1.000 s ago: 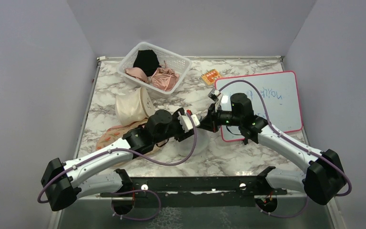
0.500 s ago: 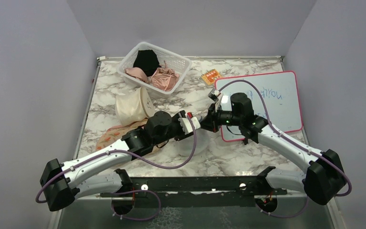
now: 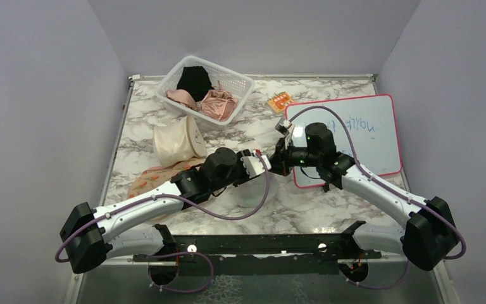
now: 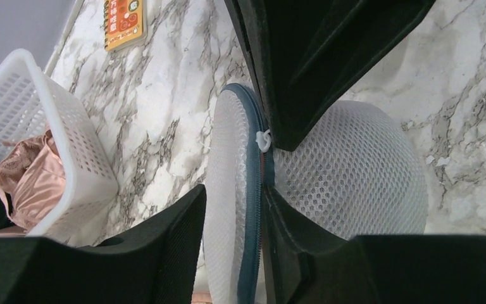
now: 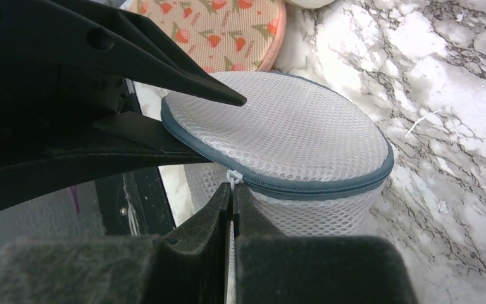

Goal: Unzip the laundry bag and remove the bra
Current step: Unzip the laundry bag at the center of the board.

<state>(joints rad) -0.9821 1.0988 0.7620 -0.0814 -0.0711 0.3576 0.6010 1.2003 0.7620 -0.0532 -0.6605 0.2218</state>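
Observation:
The laundry bag [image 5: 278,126], round white mesh with a grey-blue zip, stands on the marble table; it also shows in the left wrist view [image 4: 354,177]. In the top view it is mostly hidden under both grippers. My left gripper [image 4: 234,202] is closing on the bag's lid rim, one finger over the lid and one under it. My right gripper [image 5: 234,196] is shut on the white zip pull [image 5: 231,176] at the bag's near side. In the top view the left gripper [image 3: 262,166] and right gripper [image 3: 275,168] meet tip to tip. No bra shows in the bag.
A white basket [image 3: 235,81] with pink and black garments stands at the back. A cream cylindrical bag [image 3: 174,142] and a flat peach floral pouch [image 3: 145,180] lie to the left. A red-framed whiteboard [image 3: 354,133] and an orange card [image 3: 280,101] lie to the right.
My left arm has reached a little farther right, bringing its gripper up against the right gripper. The right arm has barely moved.

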